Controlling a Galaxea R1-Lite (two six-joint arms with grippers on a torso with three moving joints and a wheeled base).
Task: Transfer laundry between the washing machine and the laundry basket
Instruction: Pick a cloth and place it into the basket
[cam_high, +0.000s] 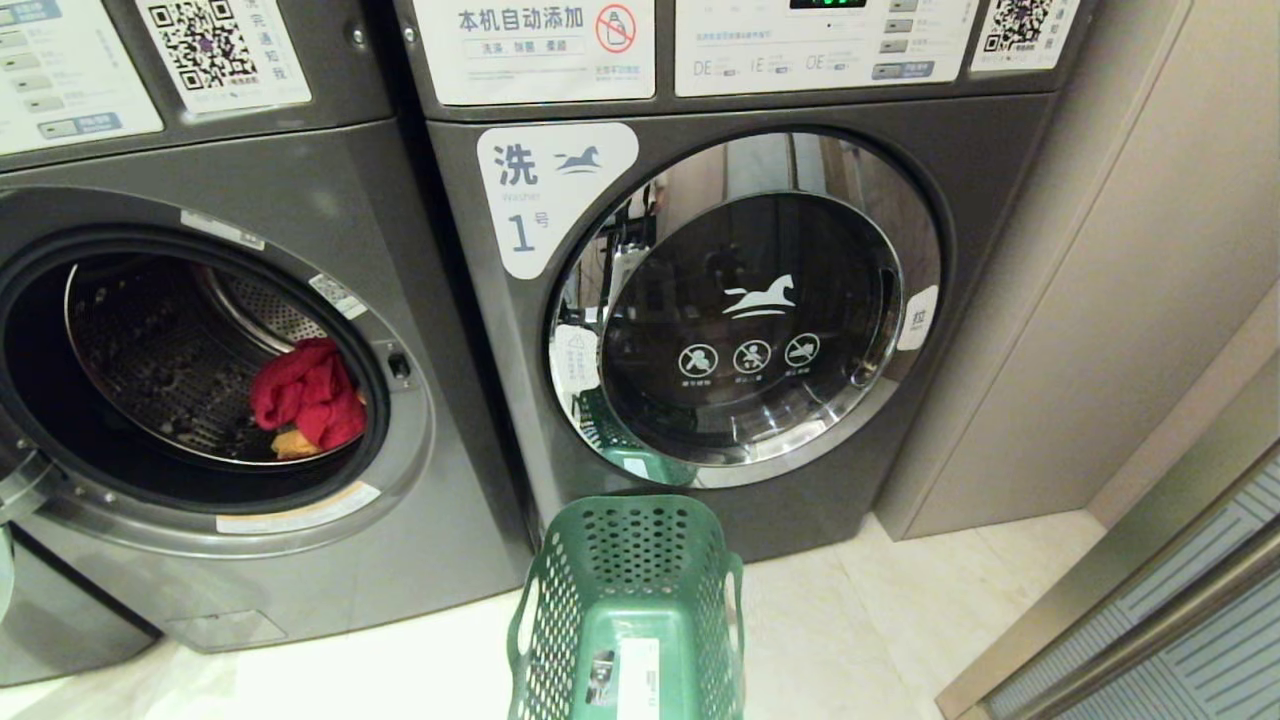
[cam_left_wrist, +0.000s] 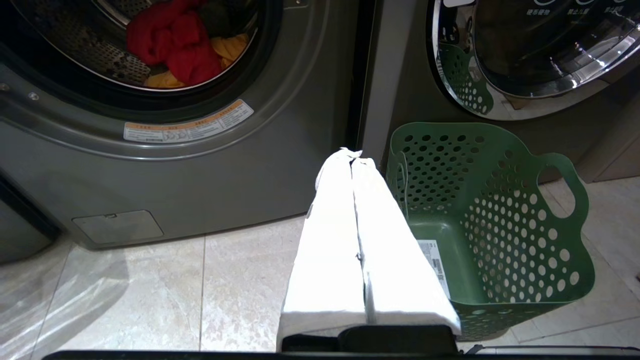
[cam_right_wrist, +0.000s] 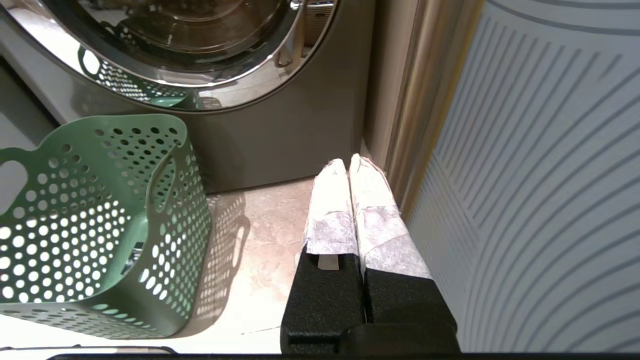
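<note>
The washing machine (cam_high: 400, 250) on the left stands with its round opening uncovered. In its drum lies laundry: a bright red cloth (cam_high: 305, 392) on a small orange-yellow piece (cam_high: 295, 444); both also show in the left wrist view as the red cloth (cam_left_wrist: 175, 42) and the orange piece (cam_left_wrist: 232, 47). The green laundry basket (cam_high: 625, 560) stands empty on the floor before the neighbouring machine, with a white sticker (cam_left_wrist: 434, 260) on its floor. My left gripper (cam_left_wrist: 351, 154) is shut and empty, low beside the basket (cam_left_wrist: 500, 215). My right gripper (cam_right_wrist: 348, 162) is shut and empty, right of the basket (cam_right_wrist: 100, 200). Neither arm is in the head view.
A like machine labelled 1 (cam_high: 740, 310) stands with its chrome-ringed glass door closed, right behind the basket. A beige wall panel (cam_high: 1100, 300) closes the right side. A ribbed panel (cam_right_wrist: 550, 175) runs close along my right gripper. Pale floor tiles (cam_left_wrist: 150, 290) lie before the open machine.
</note>
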